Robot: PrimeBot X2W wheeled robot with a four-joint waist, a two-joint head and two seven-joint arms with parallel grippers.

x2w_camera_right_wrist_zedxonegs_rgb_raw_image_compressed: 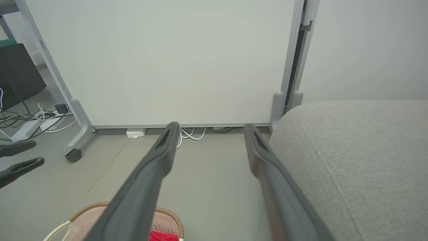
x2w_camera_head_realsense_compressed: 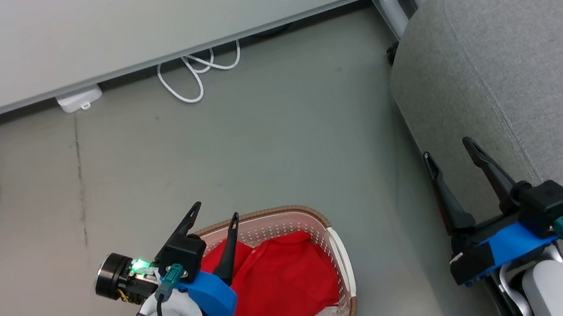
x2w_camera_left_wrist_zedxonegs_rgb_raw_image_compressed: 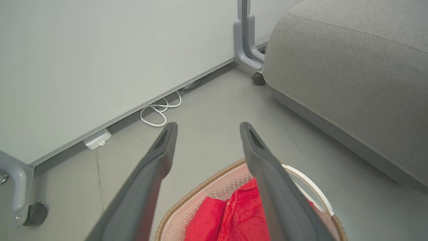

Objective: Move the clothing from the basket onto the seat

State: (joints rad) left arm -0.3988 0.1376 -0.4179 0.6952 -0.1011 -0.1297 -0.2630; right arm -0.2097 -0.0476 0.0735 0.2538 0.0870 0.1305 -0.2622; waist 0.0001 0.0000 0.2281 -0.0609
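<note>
My left gripper (x2w_camera_head_realsense_compressed: 216, 211) hangs released, its fingers spread and holding nothing, over the 10 o'clock side of the basket (x2w_camera_head_realsense_compressed: 289, 211). The basket stands on the floor (x2w_camera_head_realsense_compressed: 257, 145) at 6 o'clock in my head view, with the red clothing (x2w_camera_head_realsense_compressed: 283, 284) heaped inside it. My right gripper (x2w_camera_head_realsense_compressed: 446, 148) is likewise spread and empty at 4 o'clock, just beside the edge of the grey seat (x2w_camera_head_realsense_compressed: 521, 63), which takes up the 2-to-4 o'clock side, apart from the basket.
</note>
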